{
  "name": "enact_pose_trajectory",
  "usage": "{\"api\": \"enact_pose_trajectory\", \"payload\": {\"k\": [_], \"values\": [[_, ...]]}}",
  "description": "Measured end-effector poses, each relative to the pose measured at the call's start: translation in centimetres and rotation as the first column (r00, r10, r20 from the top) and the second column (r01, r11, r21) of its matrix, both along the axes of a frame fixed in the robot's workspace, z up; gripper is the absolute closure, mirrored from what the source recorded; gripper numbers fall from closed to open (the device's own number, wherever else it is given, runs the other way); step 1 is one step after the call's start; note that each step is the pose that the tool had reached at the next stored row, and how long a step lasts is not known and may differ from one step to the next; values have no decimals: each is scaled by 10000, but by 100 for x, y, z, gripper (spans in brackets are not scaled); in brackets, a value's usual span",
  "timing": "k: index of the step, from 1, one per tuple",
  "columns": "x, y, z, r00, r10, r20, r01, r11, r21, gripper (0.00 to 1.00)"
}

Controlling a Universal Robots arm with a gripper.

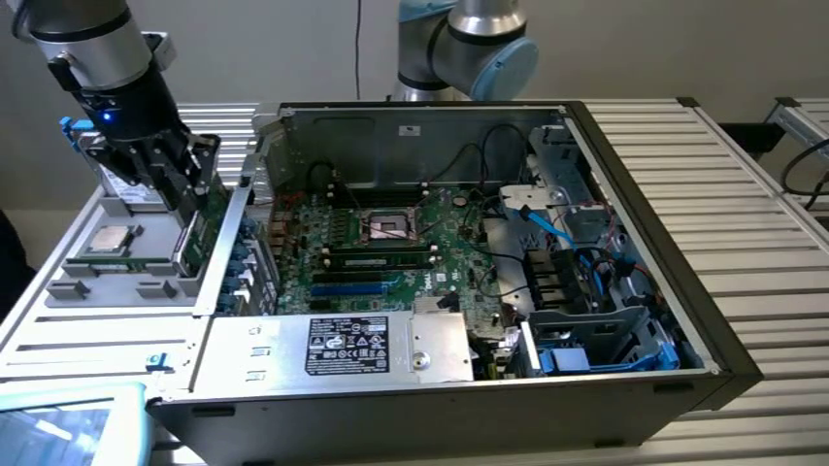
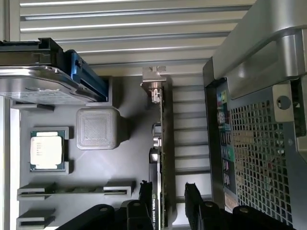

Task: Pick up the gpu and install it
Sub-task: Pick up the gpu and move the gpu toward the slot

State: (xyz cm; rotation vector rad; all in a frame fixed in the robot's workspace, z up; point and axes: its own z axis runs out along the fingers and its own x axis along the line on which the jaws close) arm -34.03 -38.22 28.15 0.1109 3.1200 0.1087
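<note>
In the exterior view, the gripper (image 1: 179, 189) is held over the gpu (image 1: 197, 238), stood on edge in the grey tray (image 1: 78, 301). In the wrist view, released fingers (image 2: 192, 201) are spread astride it; the gpu could be tipped by an off-centre closure.

The tray (image 1: 161, 251) sits at the exterior view's left of the computer case (image 1: 654, 320), and in it the gpu (image 2: 165, 143) stands on edge nearest the case — between the fingers (image 2: 193, 203) of the end effector (image 2: 168, 200) — with the CPU chip (image 2: 46, 149) lying beyond it.
</note>
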Motion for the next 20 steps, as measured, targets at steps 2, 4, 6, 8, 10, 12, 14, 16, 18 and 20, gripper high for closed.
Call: {"api": "enact_pose_trajectory", "payload": {"k": [2,4,6,8,10,12,14,16,18,20], "values": [[-35,22,-36,10000,0,1,0,10000,1,58],[-71,40,-73,10000,-1,2,1,10000,2,58],[-78,41,-110,10000,0,1,0,10000,3,58],[-78,41,-147,10000,0,1,0,10000,5,58],[-79,41,-183,10000,-1,1,1,10000,9,58],[-79,41,-219,10000,-1,1,1,10000,12,58],[-79,41,-255,10000,-1,0,1,10000,14,58],[-79,41,-291,10000,-1,1,1,10000,17,58],[-78,42,-328,10000,-1,1,1,10000,20,58],[-78,41,-363,10000,-1,0,1,10000,21,58]]}}
